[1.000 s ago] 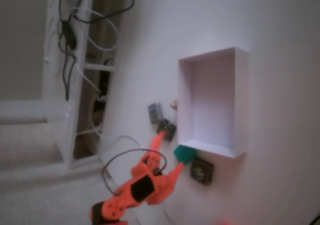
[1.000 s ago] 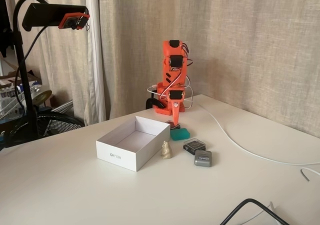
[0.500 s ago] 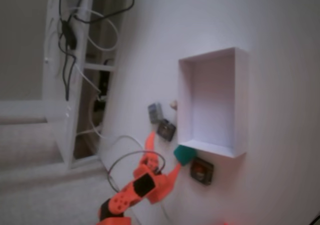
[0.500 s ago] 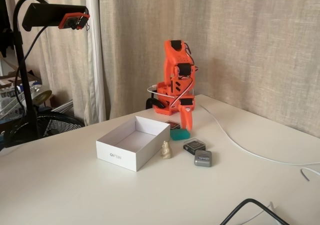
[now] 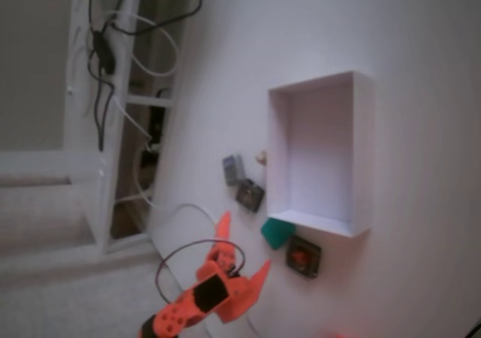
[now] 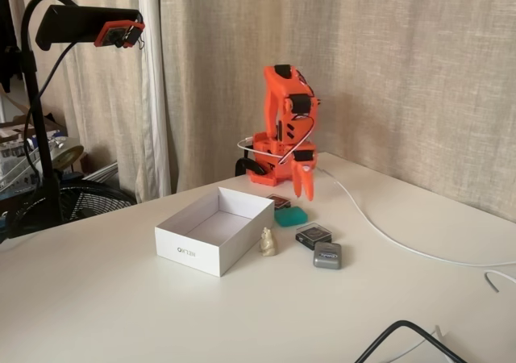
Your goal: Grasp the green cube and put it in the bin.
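The green cube lies on the white table, just beside the near short wall of the bin as the high, tilted fixed view shows it, and outside the box. A dark square block with a reddish centre sits close against the cube on one side, and another dark block sits near it on the other. Further from the bin's corner are a grey block and a small pale figurine, the latter almost touching the bin's long wall.

The orange gripper hangs off the table, apart from the cube and on the side away from the bin. Its two fingers are spread wide and hold nothing. In the side-on fixed view the fingers point downward beside the arm's base, above and behind the cube.

The grasp looks not yet made, so the step in hand is the approach. The next move seems to call for lowering the spread fingers around the cube alone, clear of both dark blocks, before closing, lifting and carrying it over the bin wall.
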Controlling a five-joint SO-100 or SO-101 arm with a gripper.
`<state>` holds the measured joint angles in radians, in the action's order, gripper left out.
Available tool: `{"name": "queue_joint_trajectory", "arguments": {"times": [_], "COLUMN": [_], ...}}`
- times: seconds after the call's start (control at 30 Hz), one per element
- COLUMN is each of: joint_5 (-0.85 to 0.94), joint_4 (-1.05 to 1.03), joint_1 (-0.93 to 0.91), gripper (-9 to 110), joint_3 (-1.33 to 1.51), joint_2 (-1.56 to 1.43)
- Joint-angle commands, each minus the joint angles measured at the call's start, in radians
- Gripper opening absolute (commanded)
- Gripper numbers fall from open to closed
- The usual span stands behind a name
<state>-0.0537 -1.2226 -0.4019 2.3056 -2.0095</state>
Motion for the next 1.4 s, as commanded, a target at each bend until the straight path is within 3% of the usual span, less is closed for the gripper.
{"name": "queue_joint_trajectory", "arguments": {"times": [0.0, 0.37, 0.47, 1.27, 1.37], "joint_5": [-0.005, -0.008, -0.008, -0.009, -0.009], "joint_4": [-0.002, 0.109, 0.097, 0.106, 0.103], "joint_1": [-0.058, -0.107, -0.098, -0.084, -0.069], "gripper": [51, 51, 37, 37, 32], "joint_3": [0.003, 0.008, -0.006, -0.152, -0.133], "joint_2": [-0.009, 0.072, 0.094, 0.321, 0.311]}}
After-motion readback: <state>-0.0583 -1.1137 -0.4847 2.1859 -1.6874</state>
